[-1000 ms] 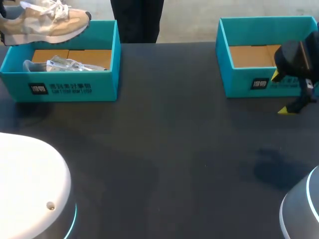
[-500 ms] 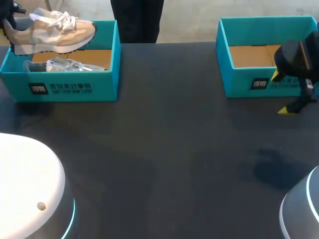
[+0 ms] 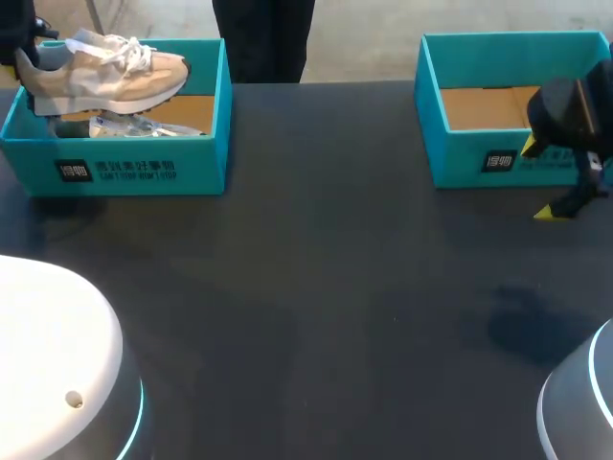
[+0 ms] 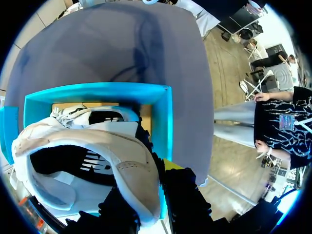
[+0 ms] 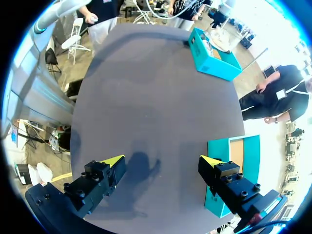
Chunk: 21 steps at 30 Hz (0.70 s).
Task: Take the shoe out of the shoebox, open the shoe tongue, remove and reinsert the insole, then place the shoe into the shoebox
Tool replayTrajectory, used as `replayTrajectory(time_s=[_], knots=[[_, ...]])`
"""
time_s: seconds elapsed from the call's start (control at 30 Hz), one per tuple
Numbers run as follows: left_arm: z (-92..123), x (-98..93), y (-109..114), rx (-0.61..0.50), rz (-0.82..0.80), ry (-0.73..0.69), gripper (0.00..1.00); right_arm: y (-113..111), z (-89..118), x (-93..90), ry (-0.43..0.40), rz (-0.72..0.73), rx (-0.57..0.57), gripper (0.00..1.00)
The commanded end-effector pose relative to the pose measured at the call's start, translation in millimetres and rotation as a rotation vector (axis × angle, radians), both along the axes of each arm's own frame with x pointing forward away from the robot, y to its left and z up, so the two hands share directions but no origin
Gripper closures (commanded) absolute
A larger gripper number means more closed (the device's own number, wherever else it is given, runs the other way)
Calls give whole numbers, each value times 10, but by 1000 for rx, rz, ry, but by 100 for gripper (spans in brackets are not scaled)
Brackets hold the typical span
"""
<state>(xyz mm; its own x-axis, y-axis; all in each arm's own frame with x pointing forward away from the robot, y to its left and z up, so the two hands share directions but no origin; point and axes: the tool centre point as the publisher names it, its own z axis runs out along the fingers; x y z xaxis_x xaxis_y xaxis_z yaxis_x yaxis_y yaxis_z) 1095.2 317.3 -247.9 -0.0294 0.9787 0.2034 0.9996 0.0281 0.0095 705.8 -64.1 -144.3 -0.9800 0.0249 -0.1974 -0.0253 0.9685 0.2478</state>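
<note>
Dark tabletop fills the lower frame. At the right edge the right jaws hang released, yellow tips well apart, just in front of one of two teal shoeboxes, the right shoebox, whose cardboard floor shows. At upper left, the left shoebox holds a shoe with pale laces. One beige shoe hangs above that box, toe pointing right, its heel collar clenched in the left jaws.

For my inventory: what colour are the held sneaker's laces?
White laces on the beige sneaker; the head view shows them best.
</note>
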Motion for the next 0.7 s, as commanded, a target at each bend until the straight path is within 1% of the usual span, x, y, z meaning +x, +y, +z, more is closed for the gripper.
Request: replayTrajectory(time_s=[0.03, 0.47, 0.7], knots=[[-47, 36, -21, 2, 2, 9, 100, 11, -9, 25, 4, 0, -3, 0], [-146, 6, -50, 21, 6, 30, 100, 11, -9, 25, 4, 0, -3, 0], [-56, -37, -56, 16, -1, 34, 100, 11, -9, 25, 4, 0, -3, 0]])
